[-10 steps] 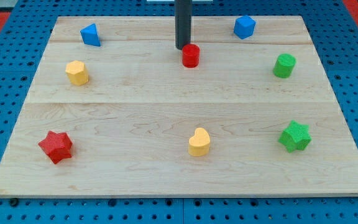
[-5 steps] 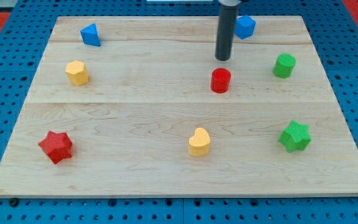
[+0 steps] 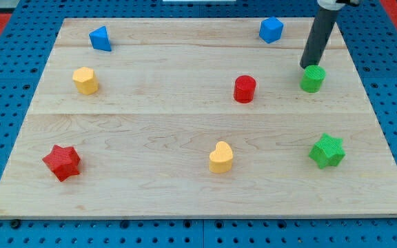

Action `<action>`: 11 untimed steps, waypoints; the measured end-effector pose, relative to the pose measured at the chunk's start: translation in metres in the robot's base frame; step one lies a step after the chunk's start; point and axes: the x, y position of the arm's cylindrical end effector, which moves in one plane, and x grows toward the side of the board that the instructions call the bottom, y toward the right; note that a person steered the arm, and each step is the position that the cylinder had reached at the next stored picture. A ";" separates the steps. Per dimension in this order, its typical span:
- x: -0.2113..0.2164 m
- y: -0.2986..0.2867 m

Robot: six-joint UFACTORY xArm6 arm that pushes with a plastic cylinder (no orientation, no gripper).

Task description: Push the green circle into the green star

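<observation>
The green circle (image 3: 313, 79) is a short green cylinder near the board's right side, in the upper half. My tip (image 3: 308, 66) stands just above it in the view, touching or nearly touching its top-left edge. The green star (image 3: 327, 151) lies below the circle, near the right edge in the lower half, well apart from it.
A red cylinder (image 3: 245, 89) sits left of the green circle. A blue block (image 3: 271, 29) is at the top right, a blue block (image 3: 100, 38) at the top left. A yellow block (image 3: 85, 80), a red star (image 3: 62, 162) and a yellow heart (image 3: 220, 157) lie further left.
My tip pushed the red cylinder down and to the right, left it, and moved right to the green circle. The green circle has shifted slightly down.
</observation>
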 end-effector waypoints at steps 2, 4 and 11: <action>0.032 0.011; 0.034 0.025; 0.082 0.036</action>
